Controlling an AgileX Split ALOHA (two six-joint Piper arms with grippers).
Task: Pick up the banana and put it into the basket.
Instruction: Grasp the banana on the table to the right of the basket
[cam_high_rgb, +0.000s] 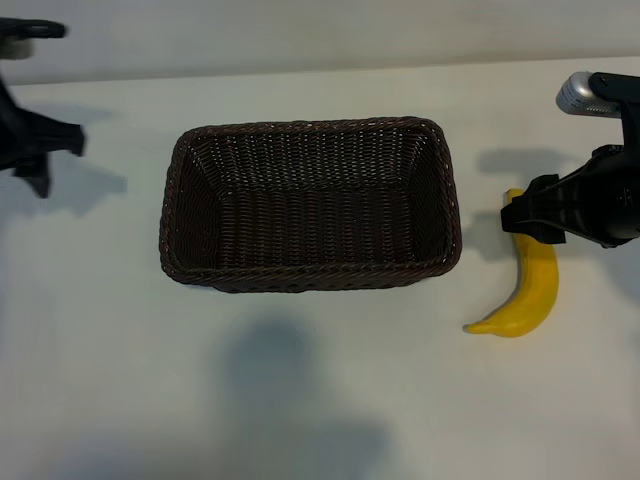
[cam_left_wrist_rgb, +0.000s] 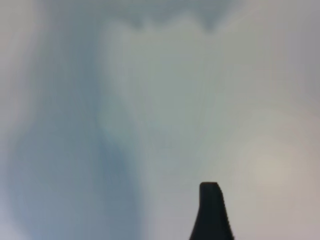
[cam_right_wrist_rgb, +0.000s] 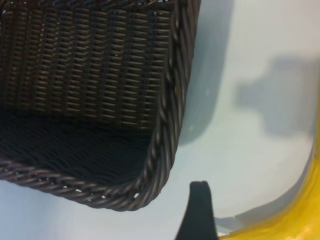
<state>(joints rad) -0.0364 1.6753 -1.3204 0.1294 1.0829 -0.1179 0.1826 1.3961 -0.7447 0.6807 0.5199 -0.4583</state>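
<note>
Nothing done yet: banana (cam_high_rgb: 533, 290) lies on the worktop (cam_high_rgb: 320, 400) right of the empty basket (cam_high_rgb: 310, 272), my right gripper (cam_high_rgb: 528, 215) over its far end, fingers spread (left gripper (cam_high_rgb: 45, 150) moving far left, spread too).

Non-task stuff only. White table (cam_high_rgb: 320, 420) filled nearly the whole exterior frame, plain and matte, nothing printed on it. Pale grey wall (cam_high_rgb: 300, 30) ran as a strip along the top edge, meeting the table's far edge in a slightly slanted line. Big soft shadow (cam_high_rgb: 285, 390) lay on the table at lower centre. Smaller shadow patch (cam_high_rgb: 85, 185) at upper left. Under me, my left wrist view showed only bare table (cam_left_wrist_rgb: 250, 100), blurred; my right wrist view showed it at right (cam_right_wrist_rgb: 240, 150).
</note>
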